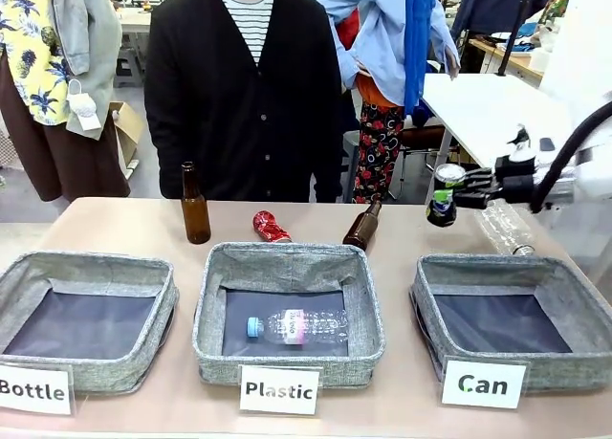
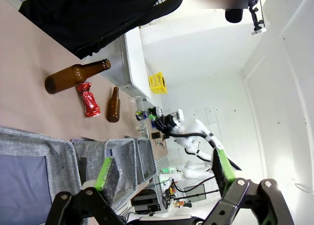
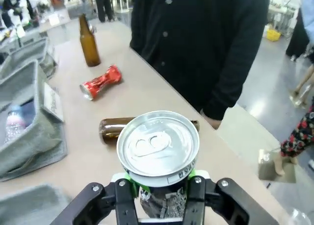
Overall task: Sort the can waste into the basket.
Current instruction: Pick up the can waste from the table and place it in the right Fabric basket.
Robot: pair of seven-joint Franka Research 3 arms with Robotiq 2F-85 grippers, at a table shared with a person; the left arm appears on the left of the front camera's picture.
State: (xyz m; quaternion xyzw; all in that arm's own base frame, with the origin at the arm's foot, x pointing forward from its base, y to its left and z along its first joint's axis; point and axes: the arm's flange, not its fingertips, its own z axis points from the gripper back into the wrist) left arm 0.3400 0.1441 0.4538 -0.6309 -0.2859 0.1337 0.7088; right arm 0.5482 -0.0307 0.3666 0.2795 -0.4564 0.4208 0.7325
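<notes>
Over the right end of the desk (image 1: 124, 224), behind the basket (image 1: 432, 310) labelled "Can", the right jaws clamp an upright can (image 1: 442, 196) — bring it nearer, over the dark bottom, lower, then release. Right wrist view shows its tabbed lid (image 3: 158, 144); left wrist view shows the left jaws spread wide, empty.

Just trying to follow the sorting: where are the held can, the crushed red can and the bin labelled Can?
Held can (image 3: 158, 145), right wrist view, on its silver lid.
Crushed red can (image 1: 270, 227), front view, on its middle.
Bin labelled Can (image 1: 564, 367), front view, on its front wall.
</notes>
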